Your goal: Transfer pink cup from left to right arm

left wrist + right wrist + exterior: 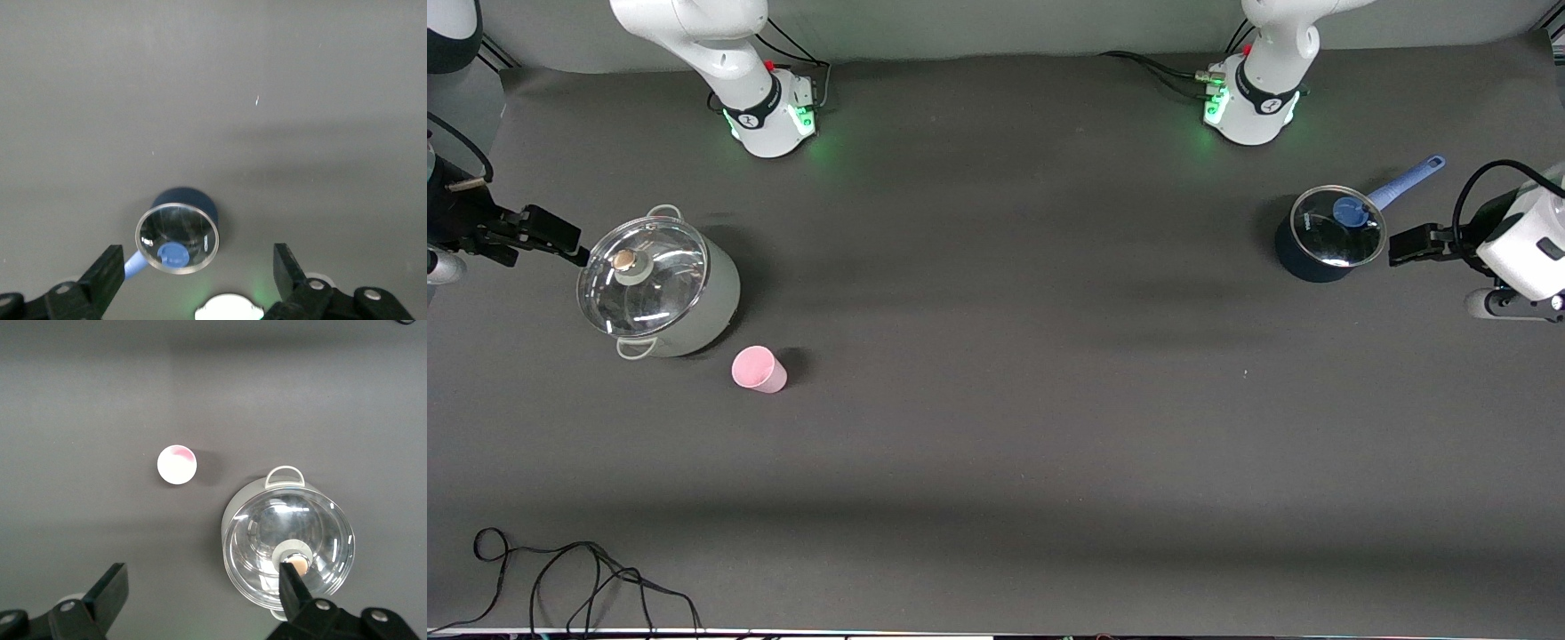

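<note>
The pink cup [759, 369] stands on the dark table [996, 444] at the right arm's end, beside the grey pot [658, 289] and a little nearer to the front camera. It also shows in the right wrist view [177, 464]. My right gripper [560, 240] is open and empty, up in the air over the table's end by the grey pot; in its own view [203, 587] the cup lies well apart from its jaws. My left gripper [1405, 246] is open and empty, in the air by the blue saucepan [1329, 236], and shows in its own view [197, 267].
The grey pot [287, 547] has a glass lid with a tan knob. The blue saucepan [177, 237] has a glass lid and a light-blue handle [1405, 180]. A black cable [560, 578] lies at the table's front edge at the right arm's end.
</note>
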Robot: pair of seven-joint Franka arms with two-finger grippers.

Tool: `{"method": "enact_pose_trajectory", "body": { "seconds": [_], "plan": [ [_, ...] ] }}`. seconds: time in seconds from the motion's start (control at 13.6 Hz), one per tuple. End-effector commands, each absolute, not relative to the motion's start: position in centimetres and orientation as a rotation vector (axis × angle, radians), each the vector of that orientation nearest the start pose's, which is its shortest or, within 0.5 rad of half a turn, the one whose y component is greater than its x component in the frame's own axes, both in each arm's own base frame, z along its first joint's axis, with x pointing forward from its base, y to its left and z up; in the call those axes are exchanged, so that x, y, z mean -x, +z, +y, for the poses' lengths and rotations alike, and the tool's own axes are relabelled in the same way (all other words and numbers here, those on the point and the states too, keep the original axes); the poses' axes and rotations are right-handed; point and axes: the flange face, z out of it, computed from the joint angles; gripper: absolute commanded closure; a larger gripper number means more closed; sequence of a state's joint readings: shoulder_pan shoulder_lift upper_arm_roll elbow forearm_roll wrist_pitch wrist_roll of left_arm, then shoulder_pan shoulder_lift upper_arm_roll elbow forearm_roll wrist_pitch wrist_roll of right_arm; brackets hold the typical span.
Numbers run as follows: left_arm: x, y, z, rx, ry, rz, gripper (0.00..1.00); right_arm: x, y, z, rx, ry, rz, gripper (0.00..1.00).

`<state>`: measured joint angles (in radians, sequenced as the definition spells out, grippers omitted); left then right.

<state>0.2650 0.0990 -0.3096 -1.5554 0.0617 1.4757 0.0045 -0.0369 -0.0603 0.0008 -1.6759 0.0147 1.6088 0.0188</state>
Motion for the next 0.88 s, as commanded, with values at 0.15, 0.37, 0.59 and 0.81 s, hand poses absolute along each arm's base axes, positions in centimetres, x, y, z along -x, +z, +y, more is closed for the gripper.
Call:
{"method": "enact_pose_trajectory", "body": {
  "seconds": [0.15, 0.37, 0.59, 0.81],
  "plan": [
    [-54.8, 58.0, -3.3, 3.077, 0.167, 0.121, 0.01, -54.0, 60.7, -0.9, 3.137, 0.019, 0.041, 0.0],
    [-54.9, 58.6, -3.4, 3.082, 0.151, 0.123, 0.01, -54.0, 60.7, -0.9, 3.137, 0.019, 0.041, 0.0],
    [-55.1, 59.0, -3.5, 3.121, 0.143, 0.113, 0.01, -54.0, 60.6, -0.7, 3.137, 0.022, 0.036, 0.0],
    [-55.2, 59.4, -3.3, 3.126, 0.129, 0.108, 0.01, -54.0, 60.7, -0.6, 3.136, 0.019, 0.036, 0.0]
  ]
}}
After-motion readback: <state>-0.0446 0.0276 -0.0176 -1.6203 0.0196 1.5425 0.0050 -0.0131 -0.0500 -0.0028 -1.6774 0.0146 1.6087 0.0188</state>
